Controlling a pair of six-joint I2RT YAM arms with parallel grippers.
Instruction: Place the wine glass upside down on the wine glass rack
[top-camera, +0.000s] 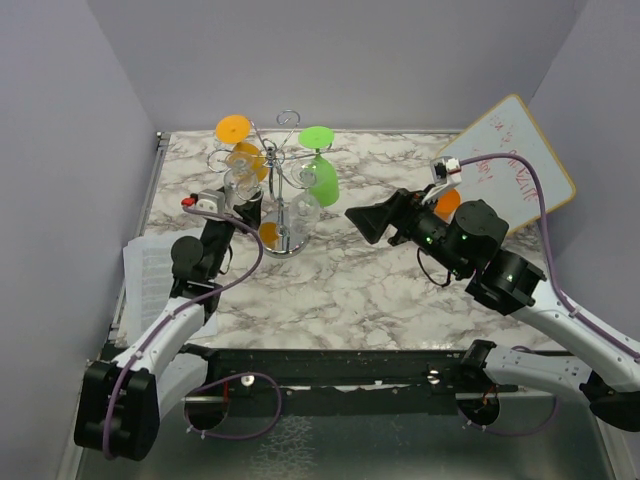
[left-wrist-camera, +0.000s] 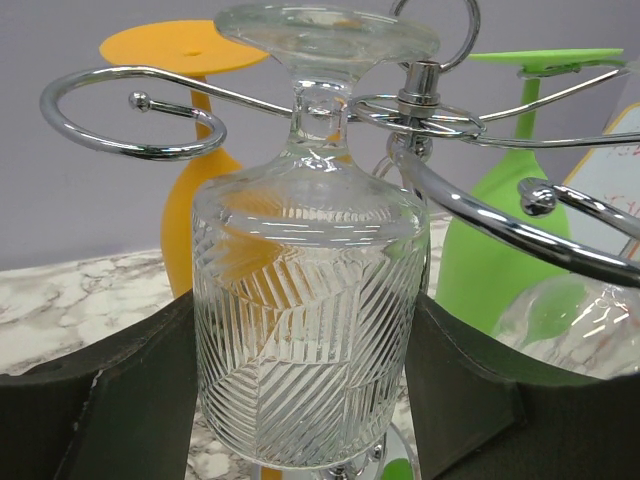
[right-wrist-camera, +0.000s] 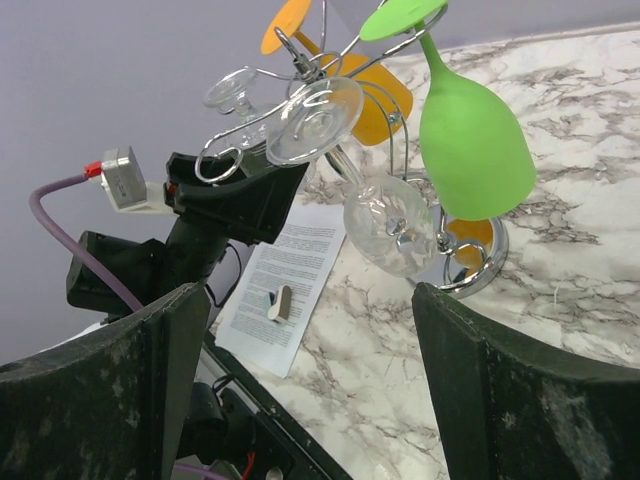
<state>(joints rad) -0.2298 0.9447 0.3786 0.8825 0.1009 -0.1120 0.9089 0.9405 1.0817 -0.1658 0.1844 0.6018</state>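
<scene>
**Top external view.**
- The wine glass rack (top-camera: 284, 200): stands on the marble table (top-camera: 400, 290), at its far left.
- The wine glass (top-camera: 241, 182): clear, on the rack's near-left side, among the upper arms.
- Left gripper (top-camera: 238, 197): reaches up to the rack from the near left, at the wine glass.
- Orange glass (top-camera: 250, 160): hangs foot up on the rack's far-left side.
- Green glass (top-camera: 324, 180): hangs foot up on the rack's right side.
- Second clear glass (top-camera: 305, 210): hangs low, just right of the pole.
- Right gripper (top-camera: 362, 226): right of the rack and apart from it, pointing toward it.
- Whiteboard (top-camera: 515, 165): well right of the rack, leaning at the wall.
- Printed sheet (top-camera: 150, 275): near-left of the rack, at the table edge.

**Left wrist view.**
- The wine glass (left-wrist-camera: 310, 330): upside down, ribbed bowl low, foot above the rack's wires (left-wrist-camera: 422, 98), stem beside a scroll-ended arm.
- Dark fingers (left-wrist-camera: 110, 400): meet the bowl on both sides, clamped on it.
- Orange glass behind on the left, green glass (left-wrist-camera: 490, 250) behind on the right.

**Right wrist view.**
- Right gripper's fingers (right-wrist-camera: 100, 400): spread wide, nothing between them.
- The rack (right-wrist-camera: 495, 262): ahead, upper centre.
- Left gripper (right-wrist-camera: 245, 195): at the rack's left side, hiding the wine glass's bowl; its foot (right-wrist-camera: 235, 92) shows above.
- Second clear glass (right-wrist-camera: 390, 225): hangs tilted between the left gripper and the green glass (right-wrist-camera: 470, 150).
</scene>
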